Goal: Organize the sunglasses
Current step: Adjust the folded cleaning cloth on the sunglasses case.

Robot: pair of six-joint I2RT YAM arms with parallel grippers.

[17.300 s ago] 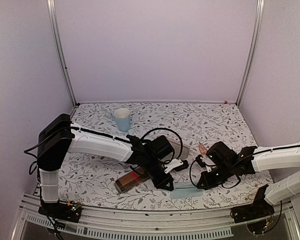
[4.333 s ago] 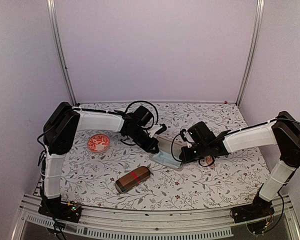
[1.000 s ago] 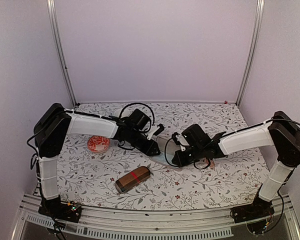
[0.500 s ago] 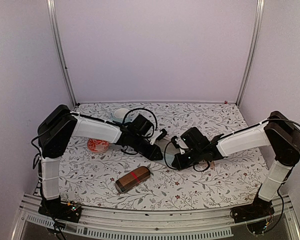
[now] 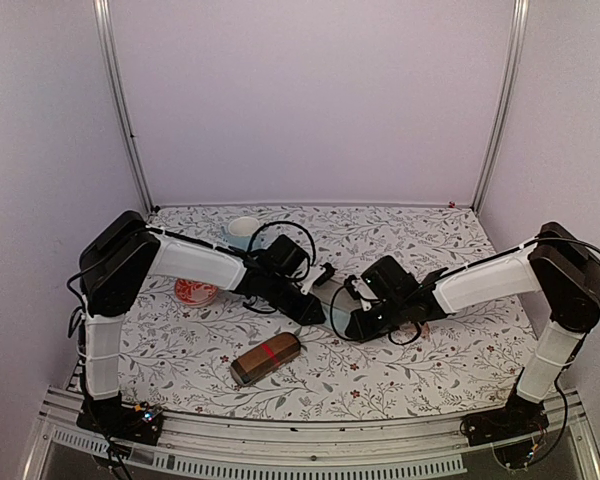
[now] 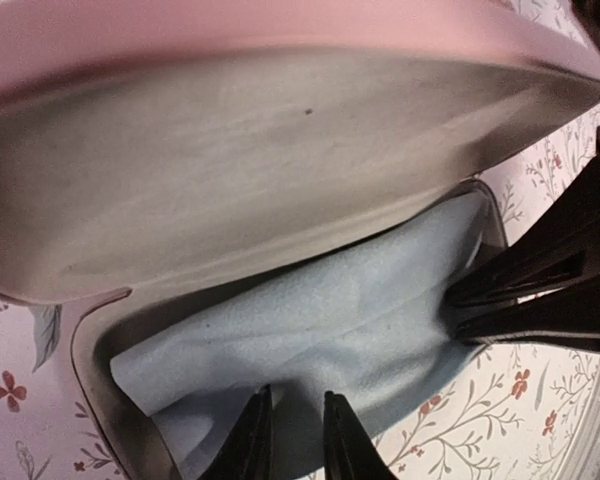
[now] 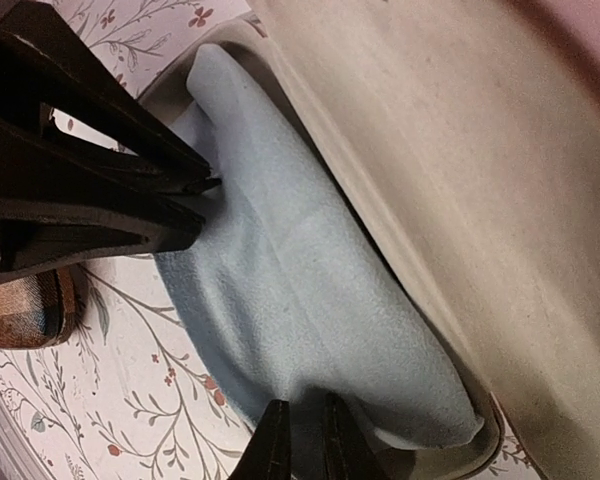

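No sunglasses show in any view. A pink case [image 6: 280,25] lies open with its grey-lined lid [image 7: 480,150] raised, and a light-blue cloth [image 6: 330,320] fills its lower half. My left gripper [image 6: 296,395] is shut on the cloth's near edge. The right gripper's black fingers [image 6: 550,290] pinch the cloth at the far side. In the right wrist view my right gripper [image 7: 304,402] holds the blue cloth [image 7: 300,280], with the left gripper's fingers [image 7: 100,210] opposite. From above, the left gripper [image 5: 315,312] and right gripper [image 5: 352,322] meet at mid-table and hide the case.
A brown red-banded case [image 5: 267,358] lies in front of the grippers, near the table's front edge. A red bowl [image 5: 193,291] sits at the left beside the left arm. A pale blue cup [image 5: 243,228] stands at the back. Black cables loop under the right arm.
The left gripper has moved right and nearer, closing in on the right gripper over the case. The cup has come into view behind the left arm.
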